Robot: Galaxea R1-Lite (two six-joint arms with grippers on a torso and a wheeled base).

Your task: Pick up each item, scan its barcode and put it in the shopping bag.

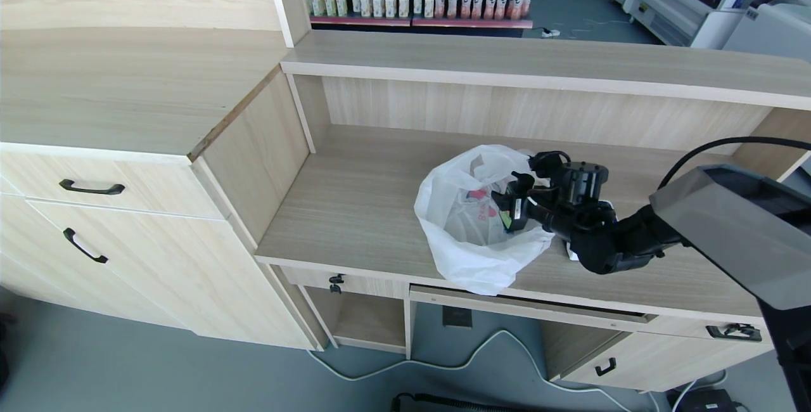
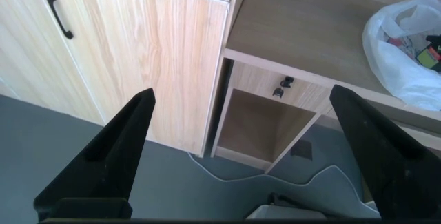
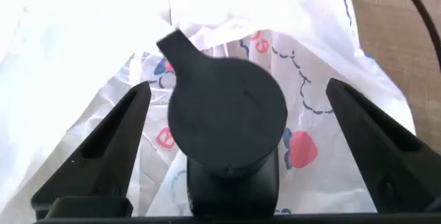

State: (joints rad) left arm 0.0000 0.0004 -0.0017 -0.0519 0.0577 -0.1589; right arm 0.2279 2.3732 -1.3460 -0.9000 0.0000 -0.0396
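Black fingers of the right gripper [image 1: 514,199] stand spread wide at the mouth of the shopping bag [image 1: 469,253]. In the right wrist view we see that gripper [image 3: 239,86] with a clear gap on either side of a black-capped container [image 3: 227,114], which sits between its fingers without touching them. From the head view we make out the container [image 1: 509,215] as a dark body with a green patch and a white label, just inside the bag's opening; whether it rests on anything beneath it we cannot tell. Thin white plastic with red and blue printed marks surrounds it, and the bag [image 3: 69,58] stands slumped and open on the lower surface of the light wood counter [image 1: 355,209], close to its front edge. Behind the bag a raised ledge [image 1: 538,60] runs along the back of the counter. Well apart from all this, the left gripper [image 2: 242,92] hangs high with its fingers likewise wide apart, over the grey floor [image 2: 179,182] beside a tall cabinet door [image 2: 158,45] with a black handle [image 2: 58,16]. From there we see the bag [image 2: 400,58] far off on the counter, and a white cable [image 2: 234,179] lying on the floor below the counter's open nook [image 2: 258,124]. Beyond the counter a shelf of bottles [image 1: 412,3] lines the room.
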